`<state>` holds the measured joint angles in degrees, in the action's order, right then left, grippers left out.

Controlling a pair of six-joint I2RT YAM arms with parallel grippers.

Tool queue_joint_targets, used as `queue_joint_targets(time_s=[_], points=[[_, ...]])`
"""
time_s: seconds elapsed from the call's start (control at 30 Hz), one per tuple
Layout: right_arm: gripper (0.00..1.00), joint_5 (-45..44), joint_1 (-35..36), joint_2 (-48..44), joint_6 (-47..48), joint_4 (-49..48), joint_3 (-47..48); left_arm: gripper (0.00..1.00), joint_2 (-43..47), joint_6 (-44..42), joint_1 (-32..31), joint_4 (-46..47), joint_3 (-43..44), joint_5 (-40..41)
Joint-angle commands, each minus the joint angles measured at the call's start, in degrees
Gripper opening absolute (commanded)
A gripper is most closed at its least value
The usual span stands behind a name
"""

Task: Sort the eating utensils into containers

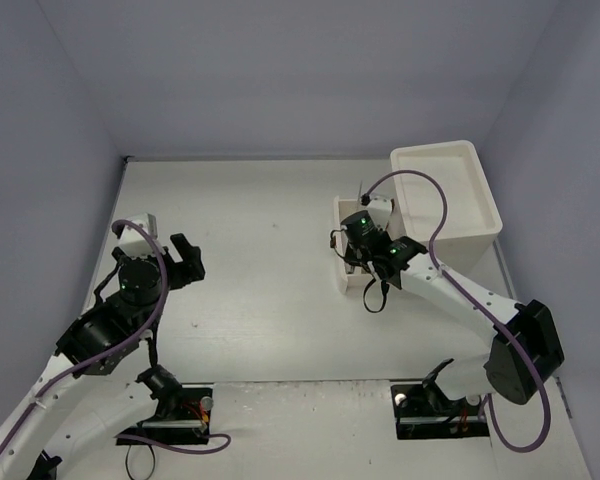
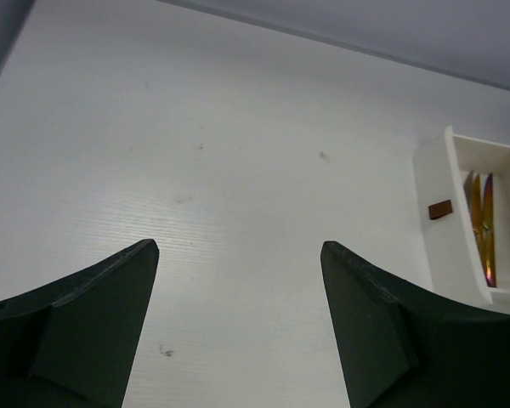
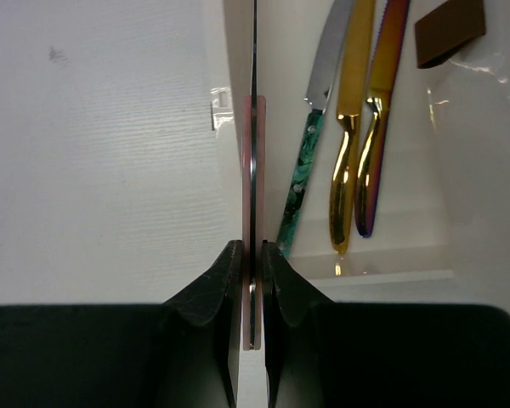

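Pink-handled utensil [image 3: 252, 161] edge-on in pinching right fingers [image 3: 212, 302] over drawer [image 3: 280, 102] wall; left fingers [image 2: 93, 314] spread, empty

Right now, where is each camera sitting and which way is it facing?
Top: above and behind the bases, looking down on table, both arms, drawer.
Left wrist: low over the table, facing that drawer; open left gripper in view.
Right wrist: over the drawer's knives; right gripper shut on a pink utensil.
All three share the drawer.
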<state>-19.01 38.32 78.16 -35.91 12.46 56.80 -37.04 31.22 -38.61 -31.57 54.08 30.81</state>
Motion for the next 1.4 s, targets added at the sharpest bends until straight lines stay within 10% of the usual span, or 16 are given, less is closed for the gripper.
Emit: queue_joint_targets(time_s=[0.0,0.63,0.93,1.37], points=[[0.00,-5.7,-2.5,1.1,-5.1,-0.6,0.3,0.74,3.7,-3.8,-0.1,-3.3,-2.9,5.9],[0.00,-6.1,-5.5,11.7,-12.6,-2.5,1.7,0.74,7.3,-4.2,0.0,-3.8,-9.8,6.9],[0.43,-5.5,-2.6,10.9,-9.9,-2.4,2.9,0.74,6.6,-4.8,0.0,-2.8,-10.0,5.2],[0.62,-1.4,-1.4,-3.9,16.7,-0.6,15.2,0.73,-5.6,-12.4,0.0,8.9,-8.3,-12.3]])
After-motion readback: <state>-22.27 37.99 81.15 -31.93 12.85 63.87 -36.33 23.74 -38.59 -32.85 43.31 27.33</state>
